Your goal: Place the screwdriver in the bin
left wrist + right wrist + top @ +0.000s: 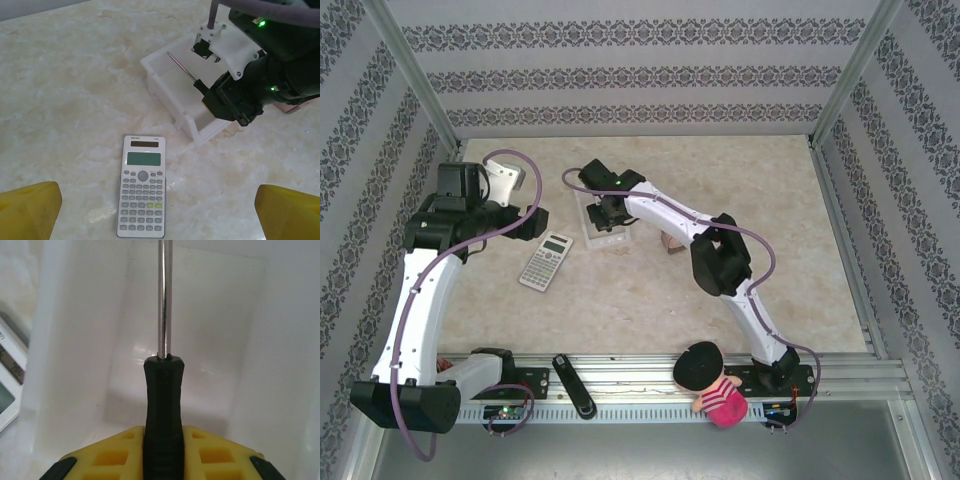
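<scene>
Closest to the arm bases, a soft doll (712, 385) with a black hat and a pink dress lies on the metal rail at 5 o'clock in the top view. A long black bar (573, 385) lies on the same rail at 7 o'clock.

Farther out, a grey calculator (546, 260) lies flat on the desk (750, 180). The left tool (538, 226) hangs above the desk just past the calculator, at 11 o'clock from it. In the left wrist view, its yellow fingers (30, 207) are wide apart and hold nothing, with the calculator below and between them.

The bin (610, 238) sits on the desk at 2 o'clock from the calculator, near it but not touching. It is white with low walls.

The right tool (163, 440) is at the bin. Its yellow fingers are clamped on the black handle of the screwdriver (163, 395). The handle sticks out between the fingers, and the thin shiny shaft points to 12 o'clock in the right wrist view, inside the white walls of the bin. In the left wrist view the shaft slants toward 10 o'clock over the bin's floor. I cannot tell if the tip touches the floor.
</scene>
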